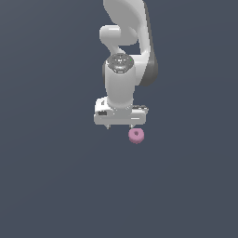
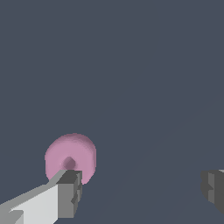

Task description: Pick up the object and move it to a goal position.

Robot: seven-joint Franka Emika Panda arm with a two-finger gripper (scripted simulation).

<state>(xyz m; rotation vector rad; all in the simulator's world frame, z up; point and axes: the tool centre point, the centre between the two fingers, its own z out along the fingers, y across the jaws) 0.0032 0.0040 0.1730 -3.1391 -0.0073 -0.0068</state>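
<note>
The fingers (image 2: 68, 192) are spread wide apart, nothing held between them. The pink object (image 1: 136, 135) lies on the counter (image 1: 56, 186) just beside one fingertip, off-centre. The approach is judged underway; sideways centring is required next.

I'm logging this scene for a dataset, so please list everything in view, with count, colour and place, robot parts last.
lump: one, pink, rounded with a dimple in its top, on the floor just below the claw in the exterior view, under the finger on that view's right; in the wrist view it sits partly behind one finger, not centred between the two.
floor: one, plain dark grey-blue, filling both views.
arm: one, white with dark joints, reaching in from the top of the exterior view.
claw: one, white with grey fingertips, open, holding nothing.
</note>
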